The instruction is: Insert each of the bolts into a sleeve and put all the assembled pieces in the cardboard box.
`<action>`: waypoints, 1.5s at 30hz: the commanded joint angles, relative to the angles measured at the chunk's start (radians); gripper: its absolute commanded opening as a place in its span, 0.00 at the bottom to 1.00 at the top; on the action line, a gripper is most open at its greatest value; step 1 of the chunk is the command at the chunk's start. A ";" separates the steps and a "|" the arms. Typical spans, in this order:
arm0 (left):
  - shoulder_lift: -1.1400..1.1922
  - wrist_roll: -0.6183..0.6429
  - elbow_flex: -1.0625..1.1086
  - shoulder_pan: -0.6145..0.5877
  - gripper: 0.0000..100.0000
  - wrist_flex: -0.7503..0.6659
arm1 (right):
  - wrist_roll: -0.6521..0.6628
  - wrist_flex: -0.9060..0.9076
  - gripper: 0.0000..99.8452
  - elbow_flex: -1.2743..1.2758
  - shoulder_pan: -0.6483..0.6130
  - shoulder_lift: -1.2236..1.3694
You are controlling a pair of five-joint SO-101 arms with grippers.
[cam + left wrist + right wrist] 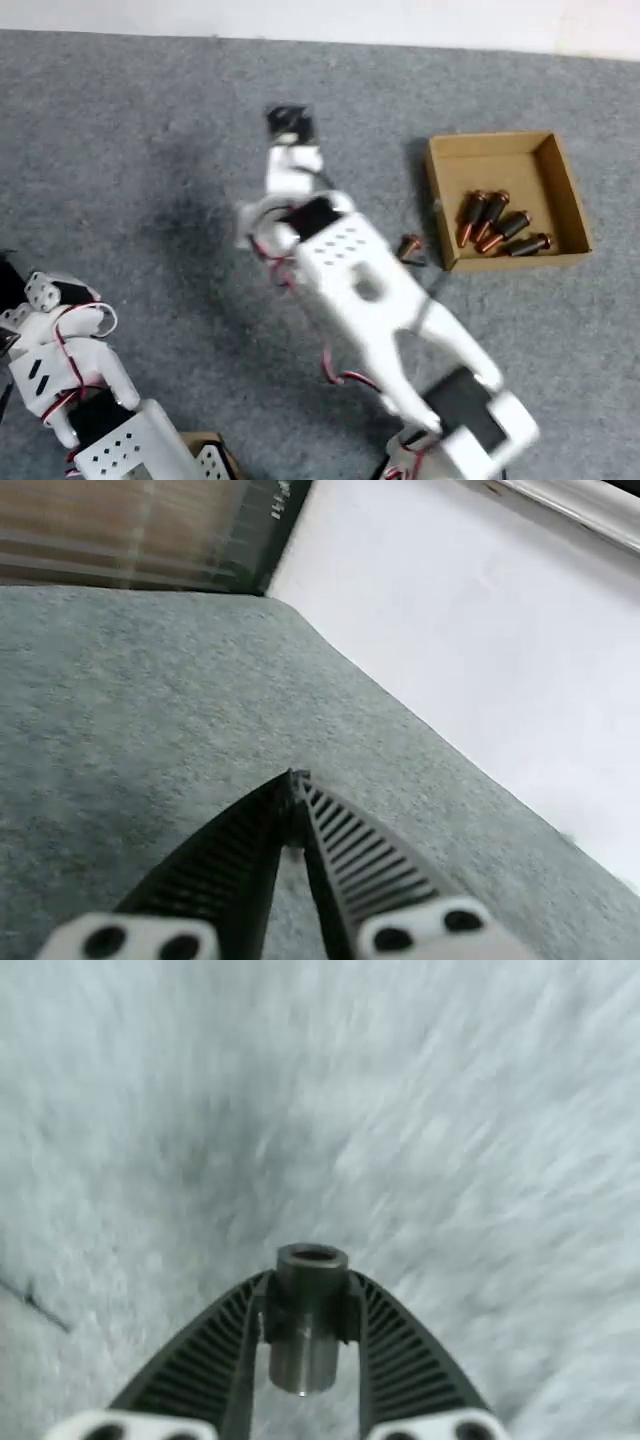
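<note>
Nearest, on the left, the left gripper (297,788) is pressed together with nothing in it, its ribbed black fingers meeting at the tips over the grey mat (150,150). The right arm stretches from the near edge to the middle of the table. Its right gripper (308,1282) pinches a sleeve (305,1345) across the body, with the open end pointing out past the fingertips.

The step in hand looks like mating this sleeve with a bolt. To do it well, I would keep the pinch on the middle of the sleeve, hold the bore clear and level, and line the bolt up squarely before pushing. The sleeve is smooth, dark grey metal, a short round tube. It could twist or slide between the ribbed fingers under a sideways push.

Farther right, a copper-coloured piece (410,247) lies on the mat just beside the left wall of the box (437,200); I cannot tell whether it is a bare bolt or already assembled. The box is shallow, square, brown cardboard. Inside it lie four finished pieces (495,222), copper and dark, close together.
</note>
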 commanded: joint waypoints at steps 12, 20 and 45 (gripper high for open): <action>-0.001 -0.006 0.021 0.259 0.01 0.032 | 0.135 -0.206 0.00 0.568 0.521 -0.788; -0.002 -0.103 0.013 0.584 0.01 0.157 | 0.137 -0.222 0.00 0.862 0.699 -1.147; 1.158 -0.339 -0.839 1.296 0.01 0.164 | 0.178 -0.139 0.00 1.251 0.908 -1.696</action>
